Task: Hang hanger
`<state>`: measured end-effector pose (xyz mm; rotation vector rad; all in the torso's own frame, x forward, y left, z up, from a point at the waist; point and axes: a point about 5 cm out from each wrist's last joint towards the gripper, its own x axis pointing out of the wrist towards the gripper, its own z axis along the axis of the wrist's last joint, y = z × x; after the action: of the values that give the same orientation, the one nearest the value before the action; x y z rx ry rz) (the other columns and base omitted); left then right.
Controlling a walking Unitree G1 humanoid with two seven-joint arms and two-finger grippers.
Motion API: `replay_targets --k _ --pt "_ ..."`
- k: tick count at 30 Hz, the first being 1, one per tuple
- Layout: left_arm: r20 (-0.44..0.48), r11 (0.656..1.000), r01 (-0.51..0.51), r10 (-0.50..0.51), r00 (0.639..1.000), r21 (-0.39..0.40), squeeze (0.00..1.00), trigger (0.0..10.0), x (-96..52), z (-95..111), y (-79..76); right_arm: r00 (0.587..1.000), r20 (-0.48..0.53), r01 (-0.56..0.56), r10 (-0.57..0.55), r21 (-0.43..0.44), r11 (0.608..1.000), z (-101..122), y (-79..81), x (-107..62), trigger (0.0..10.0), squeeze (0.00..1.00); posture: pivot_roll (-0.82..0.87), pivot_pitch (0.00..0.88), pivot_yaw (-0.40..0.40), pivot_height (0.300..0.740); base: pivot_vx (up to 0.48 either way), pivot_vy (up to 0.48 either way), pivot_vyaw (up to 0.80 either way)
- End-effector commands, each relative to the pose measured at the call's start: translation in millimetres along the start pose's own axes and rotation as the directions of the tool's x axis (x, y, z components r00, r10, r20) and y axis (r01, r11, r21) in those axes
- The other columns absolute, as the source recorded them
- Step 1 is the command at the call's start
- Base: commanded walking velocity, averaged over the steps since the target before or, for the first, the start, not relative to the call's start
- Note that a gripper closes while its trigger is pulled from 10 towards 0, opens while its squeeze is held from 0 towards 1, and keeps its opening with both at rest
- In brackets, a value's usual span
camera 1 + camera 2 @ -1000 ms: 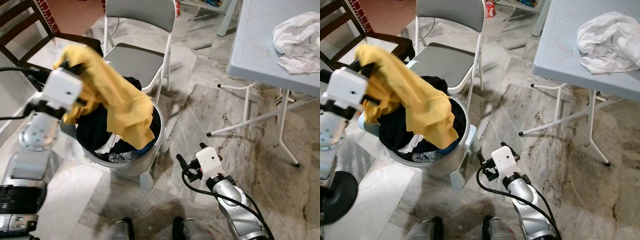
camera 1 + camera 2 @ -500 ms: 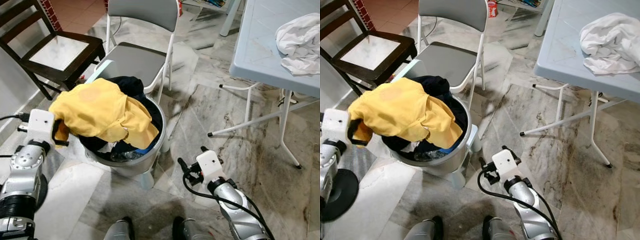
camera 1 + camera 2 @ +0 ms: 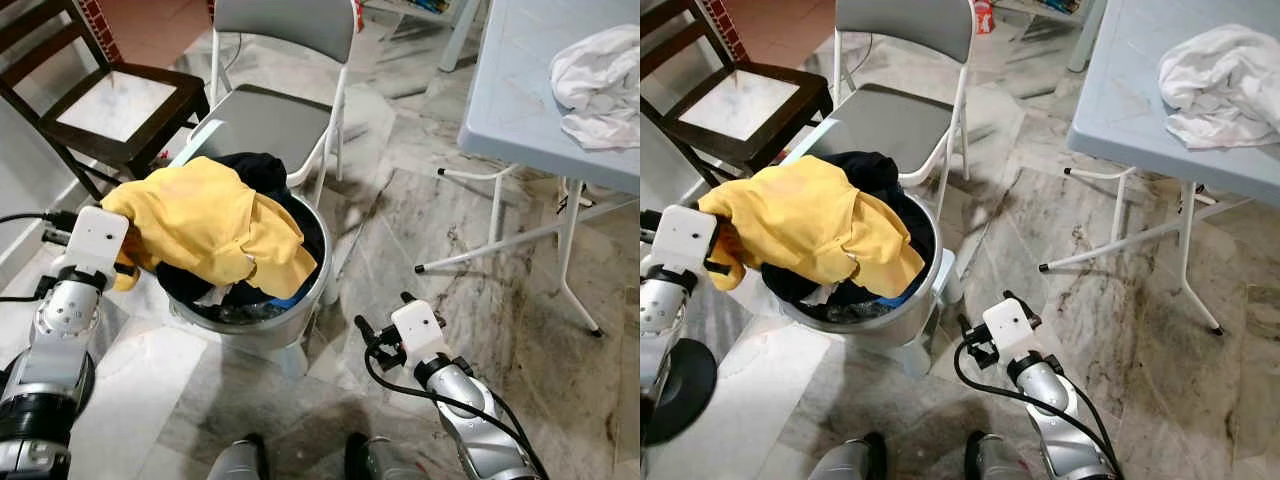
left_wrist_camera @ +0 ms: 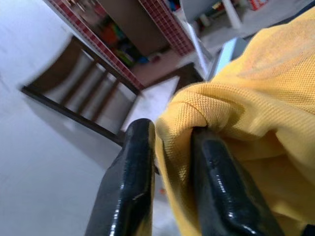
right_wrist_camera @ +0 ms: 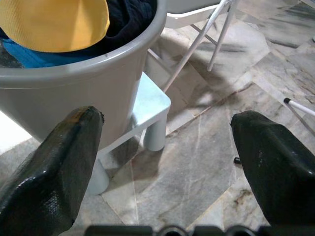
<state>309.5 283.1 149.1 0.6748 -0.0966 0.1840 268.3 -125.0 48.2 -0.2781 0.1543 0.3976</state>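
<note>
A yellow garment lies draped over dark clothes in a round grey laundry basket. My left gripper is shut on a fold of this yellow garment at the basket's left side. In the left eye view its white wrist block sits against the cloth. My right gripper hangs low over the marble floor to the right of the basket. It is open, with nothing between its fingers.
The basket stands on a small white stool. Behind it are a grey folding chair and a dark wooden chair. A pale blue table with a white cloth stands to the right, its white legs reaching the floor.
My left gripper held the yellow garment high above the basket, then dropped it down to the basket's left side, and has now risen slightly. The right arm has stayed put.
</note>
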Motion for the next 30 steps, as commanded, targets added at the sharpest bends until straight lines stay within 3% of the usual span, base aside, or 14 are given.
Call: replay_targets --k 1,2,4,12,23,26,30 --pt "0.017 0.997 -0.013 0.012 1.000 0.077 1.00 10.0 -8.1 -2 -4.8 1.000 -0.022 -0.008 0.008 0.001 1.000 -5 2.7 -1.8 10.0 0.00 0.03 0.237 -0.009 0.740 0.000 0.000 0.00" --pt "0.072 0.983 0.016 -0.029 0.997 0.182 1.00 10.0 -13.5 0 -11.3 1.000 -0.021 -0.009 0.009 0.000 1.000 -5 2.5 -1.7 10.0 0.00 0.03 0.237 -0.010 0.740 0.000 0.000 0.00" --pt "0.087 0.977 0.027 -0.046 0.995 0.214 1.00 10.0 -17.8 0 -15.8 1.000 -0.021 -0.009 0.009 -0.001 1.000 -5 2.2 -1.6 10.0 0.00 0.03 0.237 -0.012 0.740 0.000 0.000 0.00" --pt "0.005 0.973 0.133 -0.136 0.991 0.187 1.00 10.0 -42.2 -20 -38.3 1.000 -0.023 -0.013 0.013 -0.008 1.000 -5 0.2 -1.9 10.0 0.00 0.03 0.234 -0.016 0.740 0.000 0.000 0.00" --pt "0.047 0.944 0.219 -0.237 0.970 0.248 1.00 10.0 -69.1 -20 -62.5 1.000 -0.023 -0.014 0.014 -0.007 1.000 -5 1.0 -0.8 10.0 0.00 0.04 0.231 -0.011 0.740 0.000 0.000 0.00" --pt "0.053 0.958 0.211 -0.225 0.973 0.194 1.00 10.0 -70.4 -18 -63.2 1.000 -0.023 -0.017 0.017 -0.005 1.000 -5 2.3 -0.7 10.0 0.00 0.04 0.234 -0.010 0.740 0.000 0.000 0.00" --pt "0.009 0.992 0.120 -0.120 0.993 -0.039 1.00 10.0 -67.5 -14 -61.5 0.999 -0.026 -0.018 0.018 -0.006 1.000 -6 3.3 -1.7 10.0 0.00 0.04 0.235 -0.011 0.740 0.000 0.000 0.00"
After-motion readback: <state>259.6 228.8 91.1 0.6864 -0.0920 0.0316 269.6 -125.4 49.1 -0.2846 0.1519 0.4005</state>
